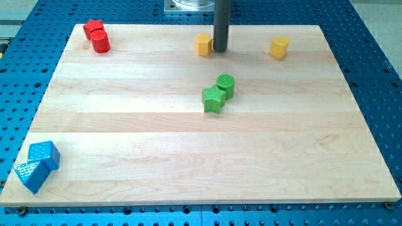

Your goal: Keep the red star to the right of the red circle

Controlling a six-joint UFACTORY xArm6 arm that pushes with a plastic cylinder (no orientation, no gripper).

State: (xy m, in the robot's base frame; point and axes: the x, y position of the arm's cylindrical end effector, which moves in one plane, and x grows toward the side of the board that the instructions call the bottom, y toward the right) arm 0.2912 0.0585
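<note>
The red star (94, 27) lies at the view's top left corner of the wooden board (188, 157). The red circle (100, 42) touches it just below and slightly to its right. My tip (220, 49) rests on the board near the top middle, right beside the right side of a yellow block (203, 44). The tip is far to the right of both red blocks.
A second yellow block (279, 47) sits at the top right. A green circle (226, 84) and a green star (213, 99) touch near the middle. Two blue blocks (44, 154) (29, 175) sit together at the bottom left corner.
</note>
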